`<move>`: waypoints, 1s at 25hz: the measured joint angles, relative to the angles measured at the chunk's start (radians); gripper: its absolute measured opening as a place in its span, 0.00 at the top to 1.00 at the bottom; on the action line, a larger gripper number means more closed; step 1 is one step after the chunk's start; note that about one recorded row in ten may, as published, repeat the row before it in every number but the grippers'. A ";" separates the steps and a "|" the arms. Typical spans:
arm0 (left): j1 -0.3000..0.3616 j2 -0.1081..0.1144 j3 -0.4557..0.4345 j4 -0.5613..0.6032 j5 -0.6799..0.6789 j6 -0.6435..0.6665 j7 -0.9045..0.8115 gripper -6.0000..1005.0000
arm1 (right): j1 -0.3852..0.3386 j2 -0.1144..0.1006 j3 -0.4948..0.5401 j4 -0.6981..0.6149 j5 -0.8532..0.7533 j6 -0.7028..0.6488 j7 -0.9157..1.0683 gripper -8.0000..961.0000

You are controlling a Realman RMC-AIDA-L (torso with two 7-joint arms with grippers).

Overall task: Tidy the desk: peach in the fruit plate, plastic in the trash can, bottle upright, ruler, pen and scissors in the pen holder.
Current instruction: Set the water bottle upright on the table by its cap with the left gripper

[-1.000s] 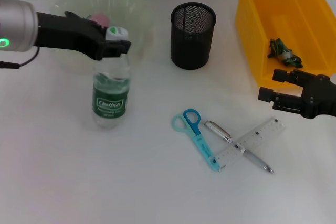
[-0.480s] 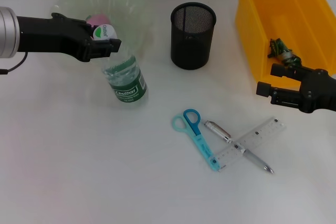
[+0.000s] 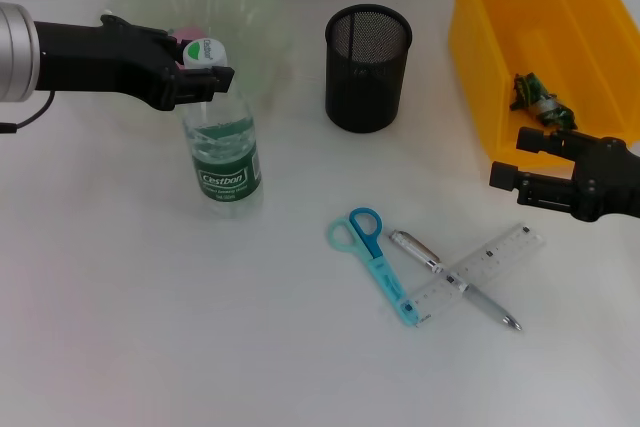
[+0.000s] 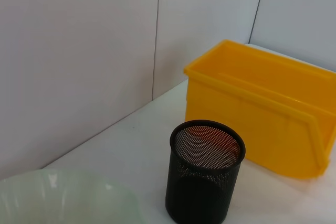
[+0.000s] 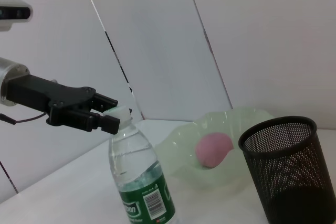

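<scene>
Bottle [image 3: 224, 147]: on the table before the fruit plate [image 3: 265, 17], slightly tilted. Left gripper [image 3: 205, 74] clamped at its cap. Ease vertical, release gently. Right gripper [image 3: 530, 165]: parted, empty, beside the trash can [image 3: 480, 67].

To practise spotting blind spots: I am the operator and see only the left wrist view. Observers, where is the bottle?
Observer: The clear plastic bottle with a green label stands nearly upright, held at its neck by the left gripper.
Operator: Is the peach put away?
Observer: Yes, the pink peach lies in the pale green plate.
Operator: And the stationery?
Observer: The blue scissors, silver pen and clear ruler lie loose, outside the black mesh holder.
</scene>
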 joint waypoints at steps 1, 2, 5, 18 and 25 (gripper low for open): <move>0.000 0.000 0.000 0.000 0.000 0.000 0.000 0.56 | -0.001 0.000 0.000 0.000 0.000 -0.001 0.000 0.15; 0.000 0.000 0.002 0.000 0.000 -0.001 0.000 0.56 | -0.003 0.000 0.000 0.001 0.000 -0.001 0.000 0.15; 0.006 -0.001 0.004 -0.003 -0.003 -0.003 0.019 0.56 | -0.004 0.000 0.000 0.002 0.000 -0.004 0.000 0.15; 0.032 -0.004 -0.009 0.002 -0.040 -0.034 0.046 0.52 | -0.006 0.000 0.000 0.003 0.000 -0.022 0.014 0.15; 0.048 -0.004 -0.007 0.009 -0.059 -0.051 0.050 0.49 | -0.009 0.000 0.000 0.001 -0.001 -0.027 0.026 0.15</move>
